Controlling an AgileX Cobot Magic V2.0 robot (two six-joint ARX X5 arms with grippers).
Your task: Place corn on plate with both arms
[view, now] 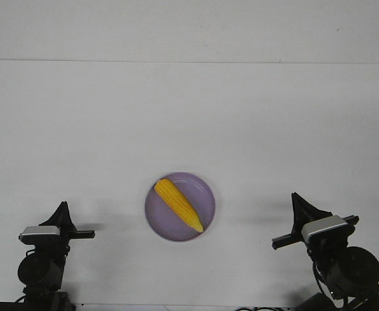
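The yellow-orange corn (178, 204) lies diagonally on the lavender plate (203, 190), thick end at the upper left and tapered tip at the lower right near the rim. The plate sits at the near middle of the white table. My left gripper (63, 207) is low at the near left, well clear of the plate, its fingers together in a point and empty. My right gripper (297, 199) is raised at the near right, also clear of the plate, its fingers together in a point and empty.
The white table (189, 116) stretches far back to a seam line. A silver-white block sits behind each gripper, at the left (39, 232) and at the right (325, 227).
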